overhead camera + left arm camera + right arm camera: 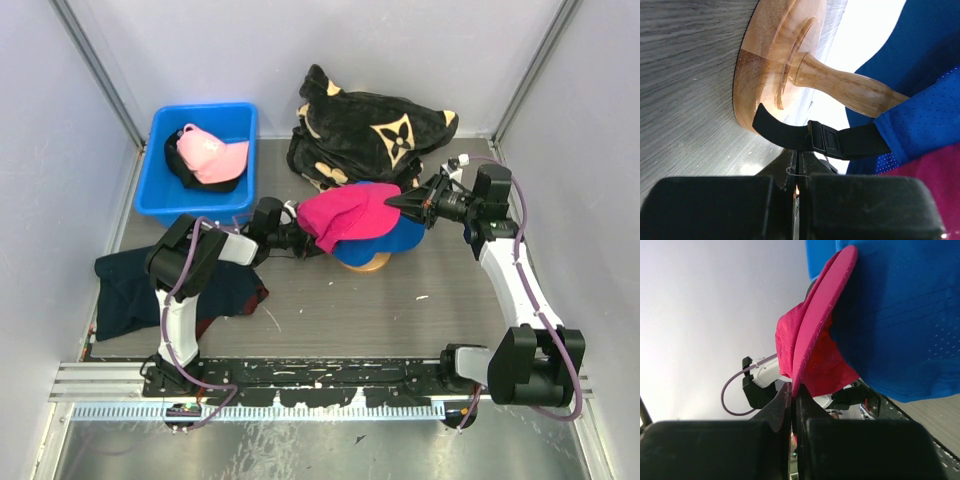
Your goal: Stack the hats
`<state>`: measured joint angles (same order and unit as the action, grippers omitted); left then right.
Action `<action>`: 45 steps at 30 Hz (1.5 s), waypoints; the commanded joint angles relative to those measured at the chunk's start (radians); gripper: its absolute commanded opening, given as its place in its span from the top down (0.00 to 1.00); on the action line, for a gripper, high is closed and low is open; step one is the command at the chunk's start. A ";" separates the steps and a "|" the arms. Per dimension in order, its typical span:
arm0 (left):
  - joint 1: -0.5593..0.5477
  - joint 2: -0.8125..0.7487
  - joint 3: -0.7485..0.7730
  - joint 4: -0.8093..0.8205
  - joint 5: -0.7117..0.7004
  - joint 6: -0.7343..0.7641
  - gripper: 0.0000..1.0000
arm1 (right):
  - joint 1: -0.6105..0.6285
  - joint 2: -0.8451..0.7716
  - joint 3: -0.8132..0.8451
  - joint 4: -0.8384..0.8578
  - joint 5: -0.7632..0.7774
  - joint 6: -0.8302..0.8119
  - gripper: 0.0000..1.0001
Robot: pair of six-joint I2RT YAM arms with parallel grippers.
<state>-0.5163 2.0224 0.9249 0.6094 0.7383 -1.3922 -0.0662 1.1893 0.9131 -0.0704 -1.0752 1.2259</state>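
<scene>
Brim of magenta cap in right claw

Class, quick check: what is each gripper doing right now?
Left gripper: closed, nothing seen between its fingers.
Right gripper: closed on the brim of the magenta hat.

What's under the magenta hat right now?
The royal blue hat sits under the magenta hat, on a wooden stand whose round base rests on the table. The stand's top is covered by the hats, so it can't be seen.
</scene>
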 commanded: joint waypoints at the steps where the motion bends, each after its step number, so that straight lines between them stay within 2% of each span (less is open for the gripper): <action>1: -0.008 0.008 0.034 0.032 0.004 -0.015 0.96 | -0.007 0.027 0.089 -0.130 0.026 -0.190 0.99; 11: -0.008 0.025 0.016 0.046 -0.004 -0.025 0.96 | -0.078 0.080 0.104 -0.253 0.050 -0.383 0.99; 17: -0.008 0.050 -0.019 0.063 -0.004 -0.026 0.97 | -0.094 0.080 0.069 -0.266 0.049 -0.412 0.99; 26: -0.008 0.093 -0.051 0.089 0.002 -0.025 0.97 | -0.076 0.073 0.084 0.045 -0.052 -0.152 0.99; 32: -0.008 0.102 -0.055 0.090 0.004 -0.025 0.97 | -0.081 0.093 0.103 -0.027 -0.039 -0.195 0.99; 45: -0.008 0.090 -0.034 0.079 0.010 -0.031 0.97 | -0.130 0.066 -0.092 -0.169 0.015 -0.381 0.99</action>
<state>-0.5209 2.1048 0.8829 0.6975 0.7406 -1.4258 -0.1783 1.2625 0.8783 -0.1291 -1.1030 0.9463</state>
